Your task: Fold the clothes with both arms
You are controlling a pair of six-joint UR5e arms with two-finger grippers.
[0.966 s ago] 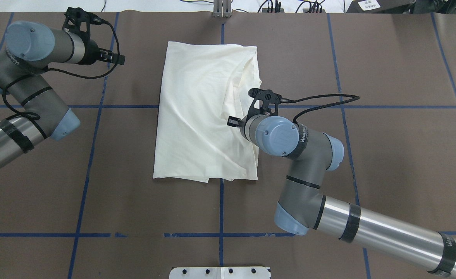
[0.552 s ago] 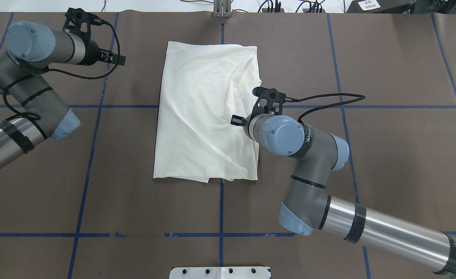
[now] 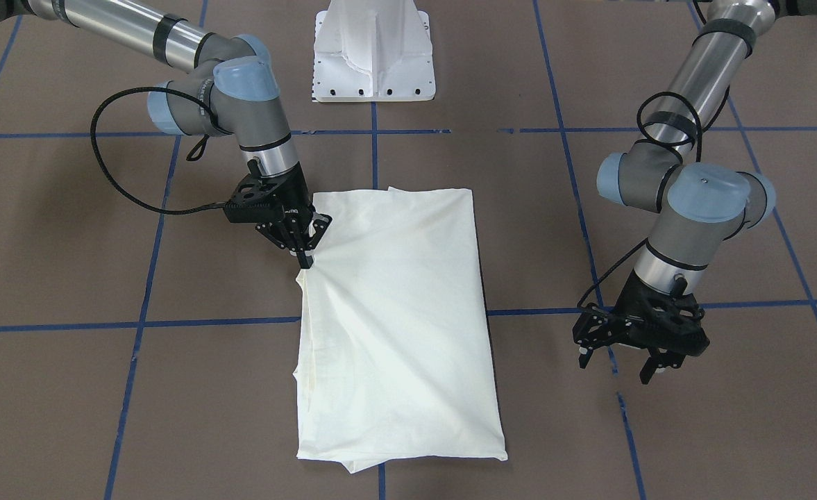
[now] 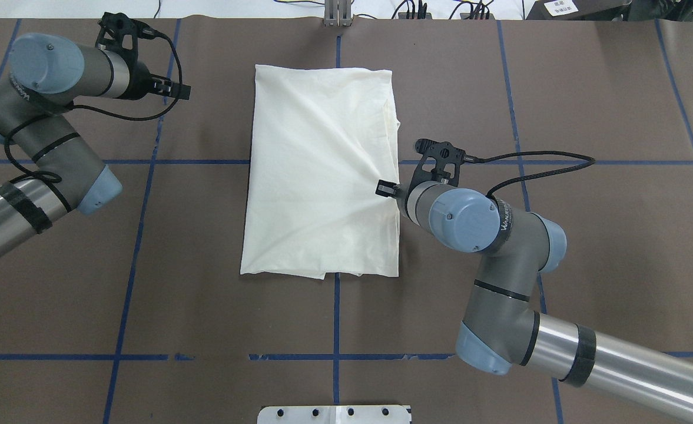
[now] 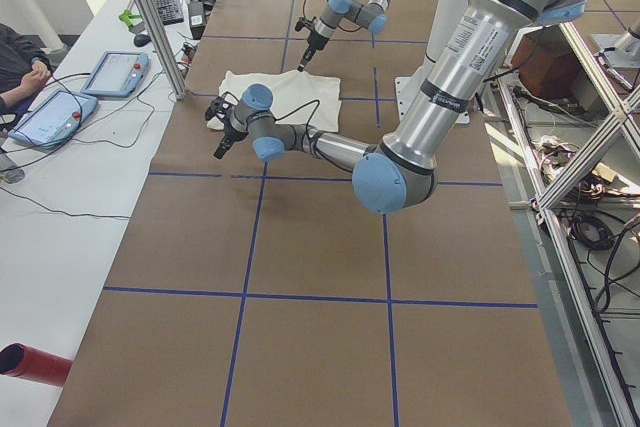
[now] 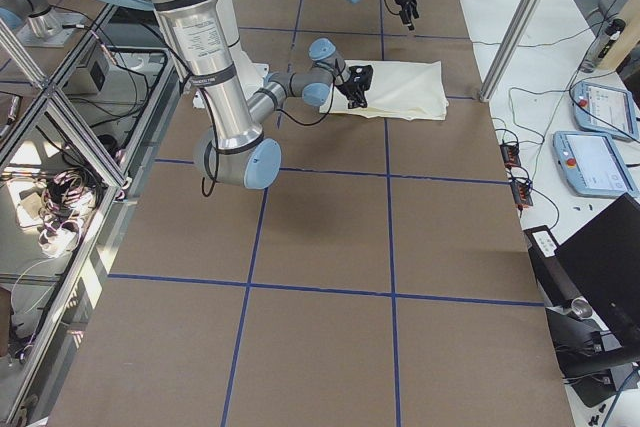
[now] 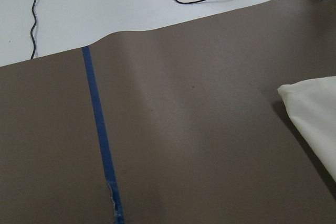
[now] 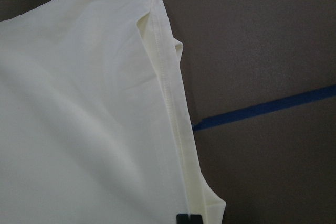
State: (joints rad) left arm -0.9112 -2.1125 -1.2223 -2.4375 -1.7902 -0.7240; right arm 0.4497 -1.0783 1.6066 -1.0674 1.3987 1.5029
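Overhead exterior view: my cream-white folded cloth shirt [image 4: 317, 176] lies flat on the brown tabletop [image 4: 558, 88]. My right gripper [image 4: 385, 188] pinches the shirt's right edge, I think to pull it smooth. My left gripper [image 3: 616, 362], fingers spread, hangs well off the shirt's left side.

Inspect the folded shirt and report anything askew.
The shirt is not squarely folded. Along the edge where the right gripper pinches it, the layers are misaligned, an under layer pokes out, and creases fan from the pinch. Nothing looks damaged.
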